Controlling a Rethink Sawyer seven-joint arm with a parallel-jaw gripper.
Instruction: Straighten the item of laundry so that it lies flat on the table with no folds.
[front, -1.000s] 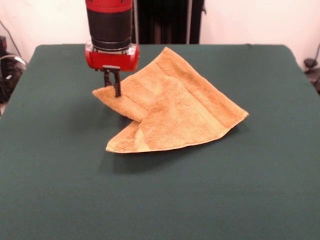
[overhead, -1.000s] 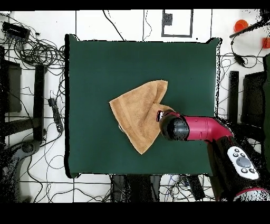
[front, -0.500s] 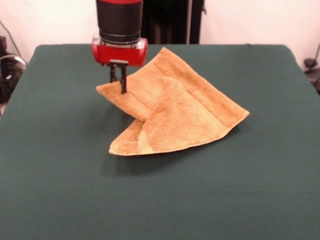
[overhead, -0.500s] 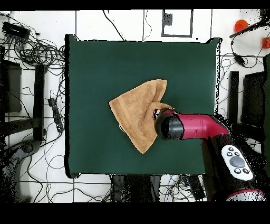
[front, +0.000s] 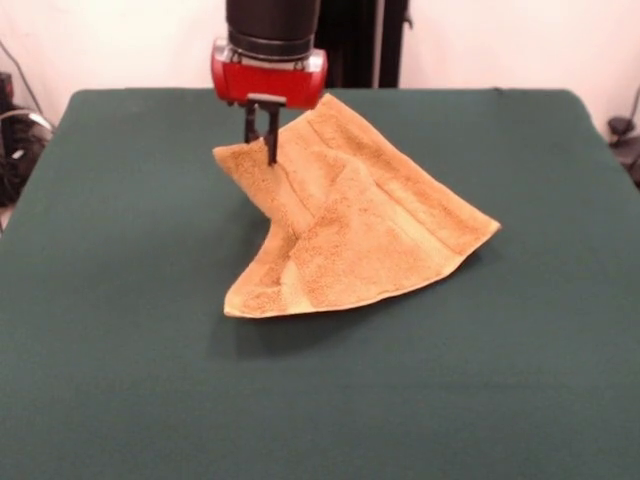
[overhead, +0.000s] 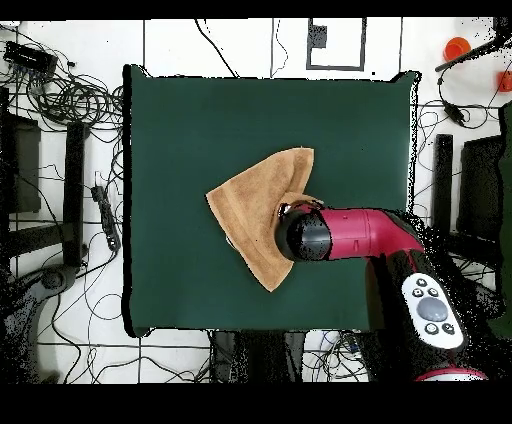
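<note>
The golden-tan towel (front: 370, 225) lies folded over itself in the middle of the dark green table (front: 120, 380). My gripper (front: 267, 150) is shut on the towel's folded corner at its left side and holds that corner lifted above the table. The rest of the towel sags down to the table, with its near corner toward the camera. In the overhead view the towel (overhead: 252, 205) shows as a rough triangle, and the red arm (overhead: 355, 233) covers its right part; the gripper itself is hidden under the arm there. A small white label shows at the towel's lower-left edge in the overhead view.
Cables and gear (overhead: 60, 100) lie on the floor around the table in the overhead view. The table's green surface stretches wide on all sides of the towel.
My gripper has risen and moved right in the front view, carrying the towel's corner with it. The lifted fold has peeled further over the towel.
</note>
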